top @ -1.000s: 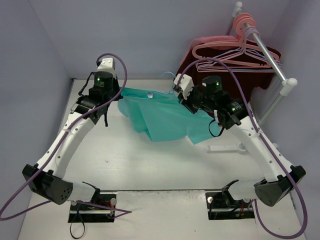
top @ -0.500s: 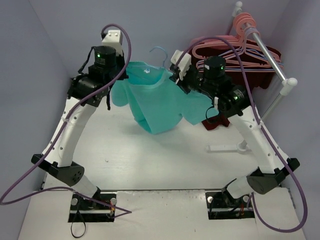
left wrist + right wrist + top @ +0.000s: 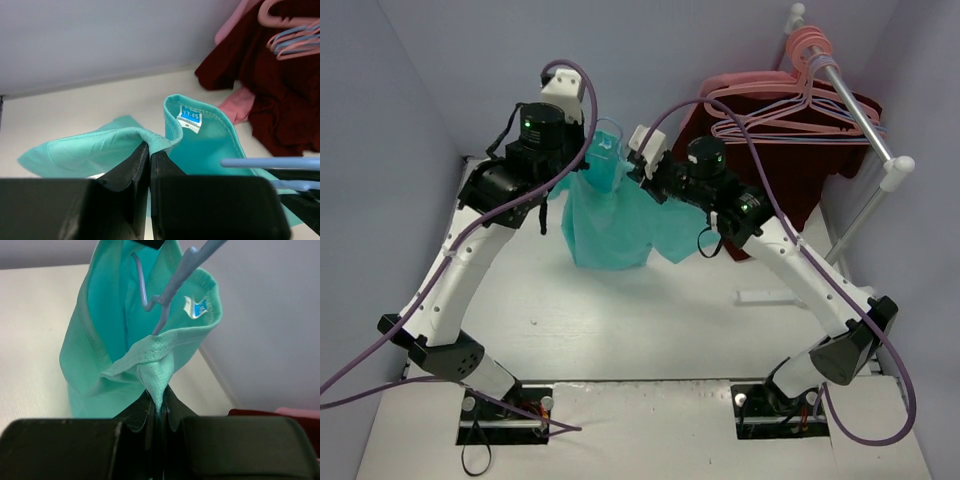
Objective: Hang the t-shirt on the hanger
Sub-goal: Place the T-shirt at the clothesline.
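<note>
Left hand [image 3: 149, 150] was clamped on one edge of the t-shirt [image 3: 205, 145] collar. Right hand [image 3: 159, 402] was pinched shut on the opposite collar edge. The t-shirt hung between and below both hands. The hanger [image 3: 170, 285] wire sat inside the neck opening, just past the right hand's tips.

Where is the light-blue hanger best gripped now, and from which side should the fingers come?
Probably at the bare neck of the hanger, just below the hook. It sticks out of the open collar of the t-shirt, while the frame goes down inside the fabric. Come from above, between the left gripper and the right gripper, which are both shut on the collar's rim.
</note>
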Action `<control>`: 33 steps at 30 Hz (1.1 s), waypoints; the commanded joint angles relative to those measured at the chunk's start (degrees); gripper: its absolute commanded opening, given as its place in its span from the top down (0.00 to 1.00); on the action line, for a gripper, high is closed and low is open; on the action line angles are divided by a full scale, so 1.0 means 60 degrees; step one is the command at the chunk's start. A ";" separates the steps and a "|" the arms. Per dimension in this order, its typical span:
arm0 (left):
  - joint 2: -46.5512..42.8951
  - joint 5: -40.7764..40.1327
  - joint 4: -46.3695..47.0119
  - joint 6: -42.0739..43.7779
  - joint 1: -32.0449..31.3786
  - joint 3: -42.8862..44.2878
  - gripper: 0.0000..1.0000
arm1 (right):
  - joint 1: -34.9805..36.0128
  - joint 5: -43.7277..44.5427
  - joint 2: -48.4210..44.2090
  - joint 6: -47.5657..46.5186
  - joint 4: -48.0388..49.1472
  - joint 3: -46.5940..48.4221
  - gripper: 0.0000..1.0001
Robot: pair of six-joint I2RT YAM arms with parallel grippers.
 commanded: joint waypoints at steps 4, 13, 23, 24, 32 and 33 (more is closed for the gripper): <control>-0.0594 -0.0270 0.0426 -0.0313 -0.0014 -0.1188 1.00 | 0.0044 0.0771 -0.1102 0.0567 0.2187 -0.0868 1.00; -0.1817 0.1244 0.3191 -0.0887 -0.0064 -0.3928 1.00 | 0.0059 0.0947 -0.1808 0.1431 0.3536 -0.2408 1.00; -0.2383 0.2097 0.3878 -0.0496 -0.0073 -0.4379 1.00 | 0.0059 0.1085 -0.2186 0.1831 0.5311 -0.3585 1.00; -0.2323 0.2094 0.3739 -0.0449 -0.0073 -0.4223 0.99 | 0.0059 0.1065 -0.2166 0.1761 0.5337 -0.3458 1.00; -0.2105 0.2164 0.3733 0.0148 -0.0069 -0.3367 0.65 | 0.0059 0.0794 -0.1768 0.1489 0.5658 -0.2674 1.00; -0.2105 0.2207 0.3793 0.0241 -0.0062 -0.3327 0.62 | 0.0062 0.0776 -0.1736 0.1510 0.5680 -0.2664 1.00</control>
